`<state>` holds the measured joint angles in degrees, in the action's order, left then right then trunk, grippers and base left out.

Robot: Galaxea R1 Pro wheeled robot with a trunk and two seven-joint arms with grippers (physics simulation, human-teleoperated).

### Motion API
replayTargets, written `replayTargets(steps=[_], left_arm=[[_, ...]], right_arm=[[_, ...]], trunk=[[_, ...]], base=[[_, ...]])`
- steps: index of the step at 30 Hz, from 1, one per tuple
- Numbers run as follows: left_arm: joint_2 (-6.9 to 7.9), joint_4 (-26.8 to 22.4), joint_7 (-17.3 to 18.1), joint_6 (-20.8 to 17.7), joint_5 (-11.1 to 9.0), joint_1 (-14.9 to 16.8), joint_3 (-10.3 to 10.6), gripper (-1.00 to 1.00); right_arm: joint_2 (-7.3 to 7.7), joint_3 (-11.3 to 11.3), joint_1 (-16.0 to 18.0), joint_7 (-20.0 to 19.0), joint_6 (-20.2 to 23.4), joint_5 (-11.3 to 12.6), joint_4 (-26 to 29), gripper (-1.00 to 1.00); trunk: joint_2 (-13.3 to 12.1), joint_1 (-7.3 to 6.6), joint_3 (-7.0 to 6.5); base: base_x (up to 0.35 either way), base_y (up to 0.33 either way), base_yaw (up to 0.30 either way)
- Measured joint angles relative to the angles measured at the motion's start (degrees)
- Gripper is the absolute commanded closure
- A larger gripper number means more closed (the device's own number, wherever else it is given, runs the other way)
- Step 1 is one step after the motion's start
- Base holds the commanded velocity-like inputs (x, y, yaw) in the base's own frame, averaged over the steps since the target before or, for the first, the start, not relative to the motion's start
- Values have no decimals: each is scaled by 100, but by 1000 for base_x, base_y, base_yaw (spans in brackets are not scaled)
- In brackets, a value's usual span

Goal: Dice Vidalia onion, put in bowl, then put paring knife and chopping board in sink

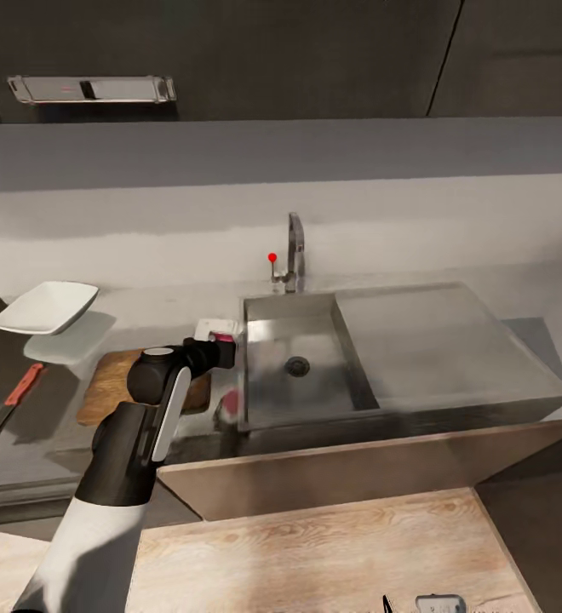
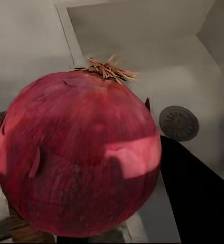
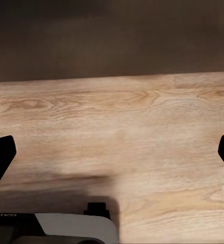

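Note:
My left gripper [image 1: 222,346] is shut on the Vidalia onion [image 1: 226,340], a dark red ball held just above the countertop [image 1: 145,298] at the sink's left rim. In the left wrist view the onion [image 2: 79,157] sits close to the camera with its dry root tuft up, and one dark finger [image 2: 198,198] shows beside it. The brown chopping board [image 1: 111,383] lies left of the gripper, partly behind my forearm. The paring knife [image 1: 13,400] lies at the far left, and the white bowl [image 1: 45,306] behind it. The sink [image 1: 268,340] basin holds nothing. My right gripper [image 3: 114,152] stands open over the wooden floor.
The chrome tap [image 1: 295,251] with a red dot stands behind the basin. The round drain [image 2: 178,123] lies beyond the onion. The flat drainboard [image 1: 434,340] spreads to the sink's right. A pale wooden floor [image 1: 332,553] runs below the cabinet front.

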<state>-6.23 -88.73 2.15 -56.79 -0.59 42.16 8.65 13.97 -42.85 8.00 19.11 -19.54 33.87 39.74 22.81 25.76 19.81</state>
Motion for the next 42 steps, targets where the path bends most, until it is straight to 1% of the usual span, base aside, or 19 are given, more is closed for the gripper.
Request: replayTargets(steps=[14,19,27,35,42], left_arm=[[0,13,1,0,-8,-1,4,100],[0,10,1,0,-8,-2,4,100],[0,13,1,0,-8,-99,6,100],[0,25,1,1,-7,-108,0,100],[1,34,2,10,-8,-108,5,100]], right_arm=[[0,0,0,0,2,0,0,-100],[0,0,0,1,2,0,0,-100],[0,0,0,-7,-2,2,1,-100],[1,0,0,-8,2,1,0,-100],[1,0,-1,-6,-7,1,1,-100]], trunk=[[0,0,0],[-1,2,-1],[0,0,0],[0,-2,0],[0,-1,0]], base=[[-8,314,0],[-180,264,0],[-177,240,0],[159,228,0],[43,45,0]])
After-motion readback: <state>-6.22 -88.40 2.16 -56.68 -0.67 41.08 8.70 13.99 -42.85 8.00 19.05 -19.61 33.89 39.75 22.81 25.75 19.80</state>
